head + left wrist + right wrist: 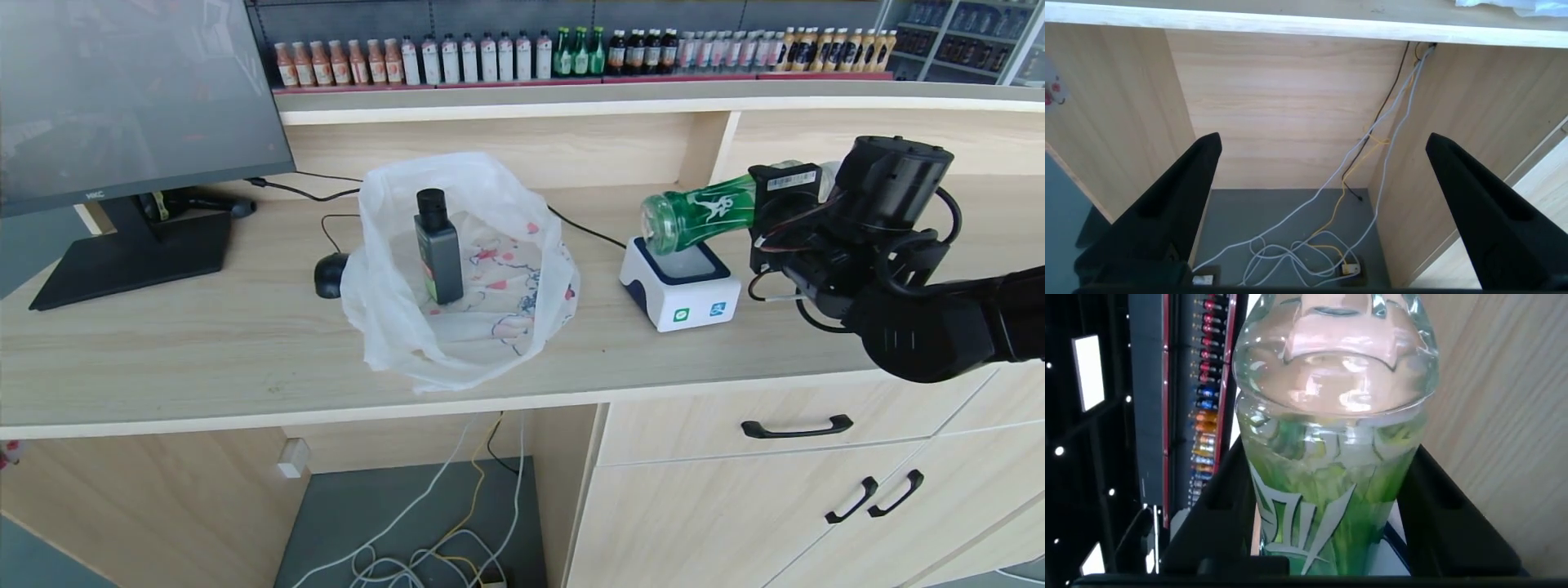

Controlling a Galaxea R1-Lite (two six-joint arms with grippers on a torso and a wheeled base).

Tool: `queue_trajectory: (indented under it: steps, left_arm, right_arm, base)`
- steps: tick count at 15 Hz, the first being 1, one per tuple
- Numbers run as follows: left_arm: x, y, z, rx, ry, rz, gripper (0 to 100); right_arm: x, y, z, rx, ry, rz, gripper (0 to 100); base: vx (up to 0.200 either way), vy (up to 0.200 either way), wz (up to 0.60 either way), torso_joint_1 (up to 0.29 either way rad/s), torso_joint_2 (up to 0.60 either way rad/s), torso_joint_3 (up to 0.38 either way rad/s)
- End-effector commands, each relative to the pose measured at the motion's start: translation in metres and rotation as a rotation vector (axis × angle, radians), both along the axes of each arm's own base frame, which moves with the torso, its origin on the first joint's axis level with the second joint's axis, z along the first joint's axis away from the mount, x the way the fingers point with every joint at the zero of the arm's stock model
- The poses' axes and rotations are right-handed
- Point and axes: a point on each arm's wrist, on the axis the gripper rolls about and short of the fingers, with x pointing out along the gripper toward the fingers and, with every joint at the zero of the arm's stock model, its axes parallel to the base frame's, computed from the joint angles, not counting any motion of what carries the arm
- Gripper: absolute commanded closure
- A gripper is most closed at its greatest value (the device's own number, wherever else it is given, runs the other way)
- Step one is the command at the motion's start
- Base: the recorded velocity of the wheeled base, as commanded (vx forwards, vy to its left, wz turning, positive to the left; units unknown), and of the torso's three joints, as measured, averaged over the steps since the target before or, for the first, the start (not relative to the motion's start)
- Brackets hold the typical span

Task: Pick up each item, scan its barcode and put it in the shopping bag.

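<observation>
The bottle (698, 214) is clenched in the right gripper (771, 219) over the scanner (682, 287), well back from the counter's (204, 351) front edge. Its barcode, apparently hidden, should be rolled downward.

Our right arm (939, 318) comes in over the right end of the counter (204, 343), forearm raised above its top and wrist turned toward the counter's middle. Our right gripper (780, 216) is clamped on a green bottle (698, 214), holding it sideways above the countertop. Our left gripper (1323, 143) hangs below the counter's front edge, its fingers (1167, 212) spread wide apart.
</observation>
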Motion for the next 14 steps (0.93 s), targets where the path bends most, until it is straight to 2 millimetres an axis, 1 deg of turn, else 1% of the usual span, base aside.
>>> queue_trajectory:
  steps: [1,11,14]
  left_arm:
    - [0.0000,0.0000,0.0000,0.000,0.000,0.000,0]
    - [0.0000,0.0000,0.0000,0.000,0.000,0.000,0]
    - [0.0000,0.0000,0.0001,0.000,-0.002,0.000,0]
  right_arm:
    - [0.0018,-0.0003,-0.0012,-0.001,0.003,-0.003,100]
    - [0.0006,-0.0025,-0.0011,-0.002,0.005,-0.007,100]
    - [-0.0012,-0.0032,0.0018,0.001,-0.002,-0.012,100]
  base:
    - [0.000,0.000,0.00,0.000,0.00,0.000]
    - [0.000,0.000,0.00,0.000,0.00,0.000]
    - [0.000,0.000,0.00,0.000,0.00,0.000]
